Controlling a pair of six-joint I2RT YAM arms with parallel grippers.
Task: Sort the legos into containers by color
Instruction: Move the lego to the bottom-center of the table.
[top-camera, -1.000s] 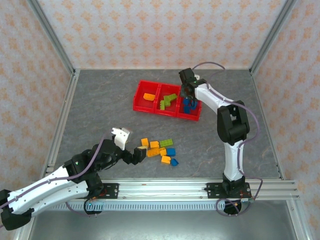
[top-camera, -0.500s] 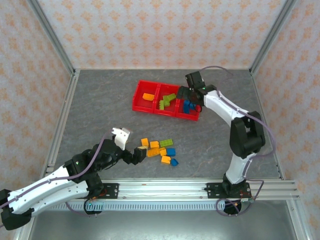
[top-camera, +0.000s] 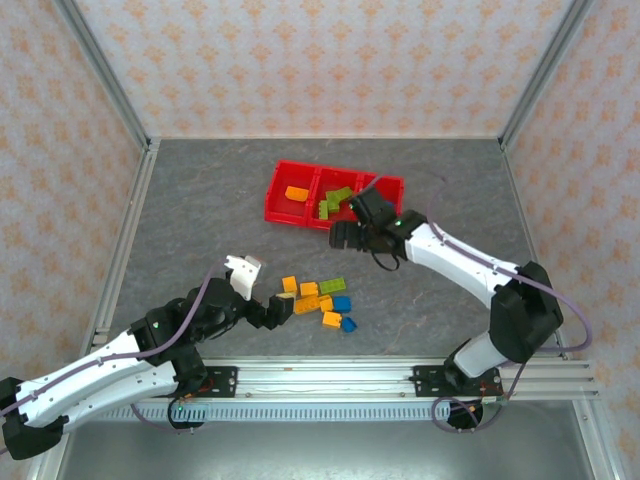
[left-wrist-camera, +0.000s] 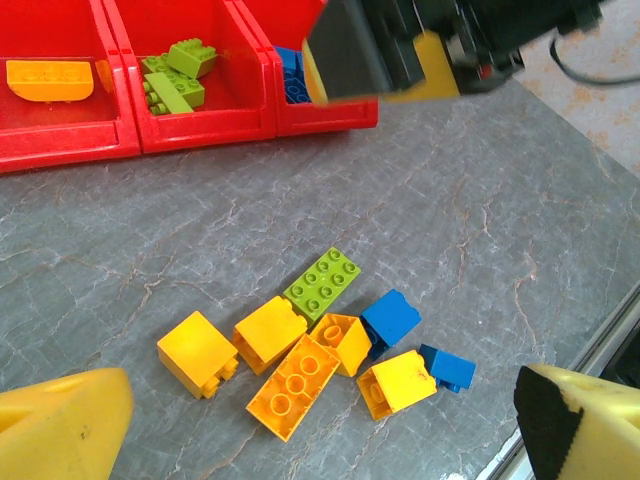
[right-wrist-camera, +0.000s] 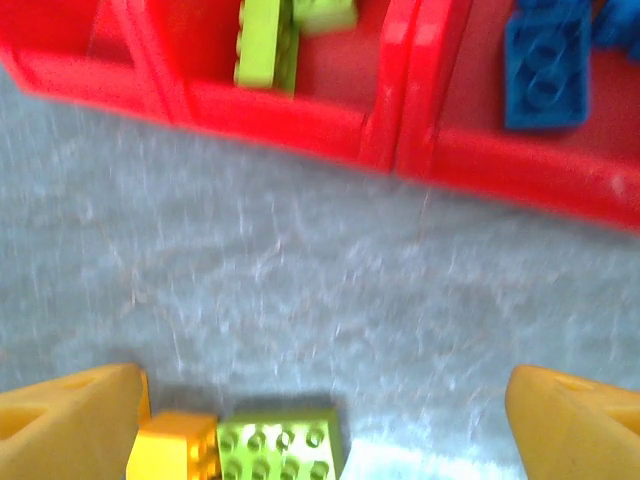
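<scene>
The red containers (top-camera: 277, 190) stand at the table's far middle. The left bin holds an orange lego (top-camera: 297, 193), the middle one green legos (top-camera: 335, 200), and the right one blue legos (right-wrist-camera: 545, 70). A loose pile lies nearer: orange legos (left-wrist-camera: 290, 385), a green lego (left-wrist-camera: 322, 283) and two blue legos (left-wrist-camera: 392, 318). My right gripper (top-camera: 358, 243) hovers open and empty over the table just in front of the bins (right-wrist-camera: 300, 120), with a green lego (right-wrist-camera: 282, 448) at the view's lower edge. My left gripper (left-wrist-camera: 320, 440) is open just left of the pile.
A metal rail (top-camera: 330, 378) runs along the near edge, and the enclosure's frame posts (top-camera: 105, 85) stand at the sides. Bare grey tabletop (top-camera: 190, 220) lies left of the bins. One of the right gripper's fingers (left-wrist-camera: 350, 50) hangs in front of the right bin.
My right gripper has opened wider and swung from over the right bin to the table in front of the bins, nearer the pile. The left arm has not moved.
</scene>
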